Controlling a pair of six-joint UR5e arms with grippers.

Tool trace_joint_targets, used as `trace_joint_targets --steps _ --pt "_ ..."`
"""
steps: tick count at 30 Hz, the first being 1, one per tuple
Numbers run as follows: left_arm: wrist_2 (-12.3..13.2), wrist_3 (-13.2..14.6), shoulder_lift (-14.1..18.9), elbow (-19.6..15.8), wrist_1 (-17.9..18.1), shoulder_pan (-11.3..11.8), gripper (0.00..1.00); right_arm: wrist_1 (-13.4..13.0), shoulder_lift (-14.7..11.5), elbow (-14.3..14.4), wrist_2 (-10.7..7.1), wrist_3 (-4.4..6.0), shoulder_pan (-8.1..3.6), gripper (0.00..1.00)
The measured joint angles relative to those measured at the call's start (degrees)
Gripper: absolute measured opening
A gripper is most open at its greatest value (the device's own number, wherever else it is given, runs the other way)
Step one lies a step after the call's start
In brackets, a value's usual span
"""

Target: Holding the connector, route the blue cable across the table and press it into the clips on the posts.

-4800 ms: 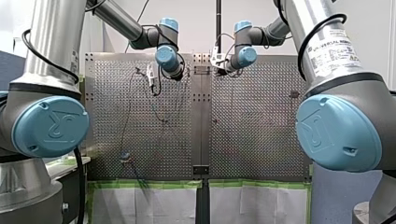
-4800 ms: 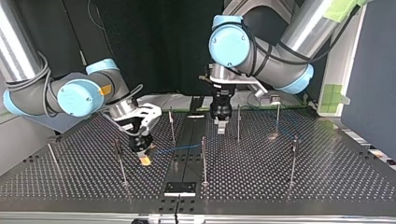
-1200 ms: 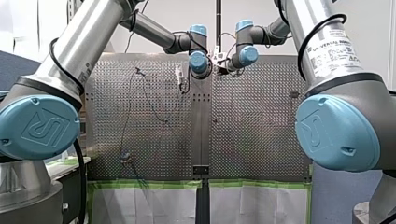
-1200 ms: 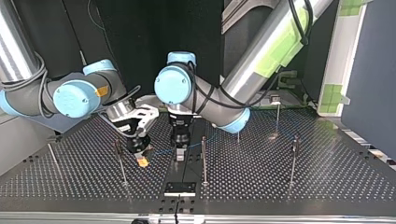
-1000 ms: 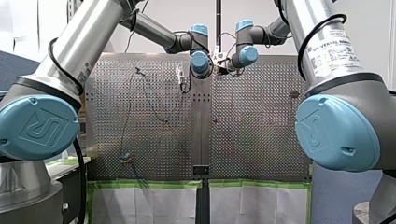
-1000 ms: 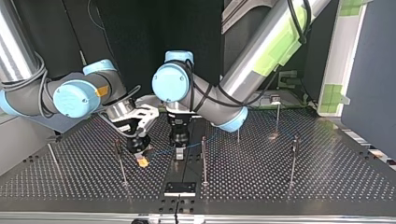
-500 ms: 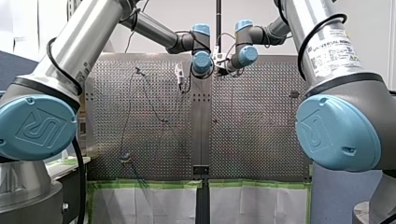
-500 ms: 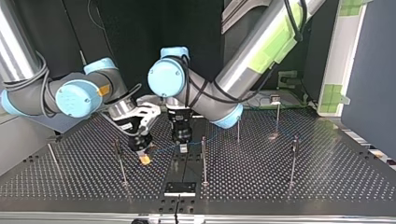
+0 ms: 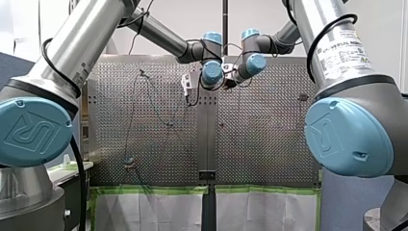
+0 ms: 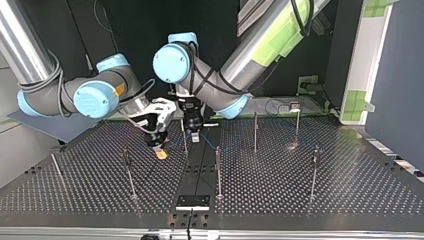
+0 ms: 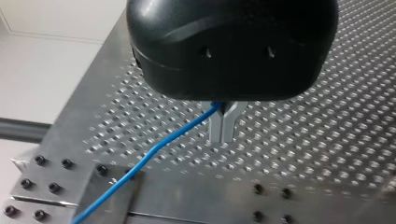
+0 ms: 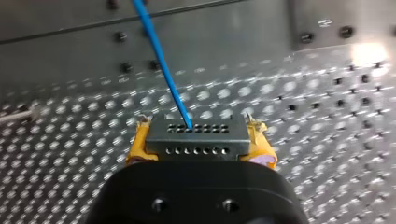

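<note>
In the right wrist view my right gripper [image 12: 200, 148] has its yellow pads [image 12: 138, 145] shut on a grey connector [image 12: 196, 134] with rows of small holes. The blue cable [image 12: 163, 65] leaves the connector's face and runs ahead over the perforated plate. In the left wrist view my black left gripper [image 11: 222, 137] has its metal fingers [image 11: 215, 126] shut on the blue cable [image 11: 177, 134], which trails off beside it. In the top view my right gripper [image 10: 160, 152] and my left gripper [image 10: 194, 136] hang close together beside a thin post [image 10: 184, 134].
Several thin clip posts stand on the perforated table [image 10: 300, 200], among them one [image 10: 218, 170] in the middle, one [image 10: 255, 131] behind it and one [image 10: 315, 170] at the top view's right. A dark strip [image 10: 200, 170] runs down the table's middle.
My left gripper's fingers have shut on the cable. In the top view both grippers have moved back, away from the camera, and my left arm has swung toward that view's left.
</note>
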Motion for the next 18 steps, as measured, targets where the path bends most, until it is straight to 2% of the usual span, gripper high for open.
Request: trace_joint_targets --steps 4,7,13,18 --pt "-1.8 -1.1 0.0 -2.0 1.1 -0.4 0.00 -0.2 0.0 1.7 0.40 -0.77 -0.35 0.00" --pt "-2.0 -1.3 0.0 -3.5 2.4 -0.4 0.00 -0.6 0.0 3.1 0.64 -1.10 -0.51 0.00" --pt "0.0 -1.3 -0.1 -6.2 5.1 -0.3 0.00 -2.6 0.0 5.7 0.74 -1.37 -0.75 0.00" --pt "2.8 -1.1 -0.5 -9.0 7.7 0.1 0.00 -5.1 -0.2 8.2 0.63 -1.35 -0.91 0.00"
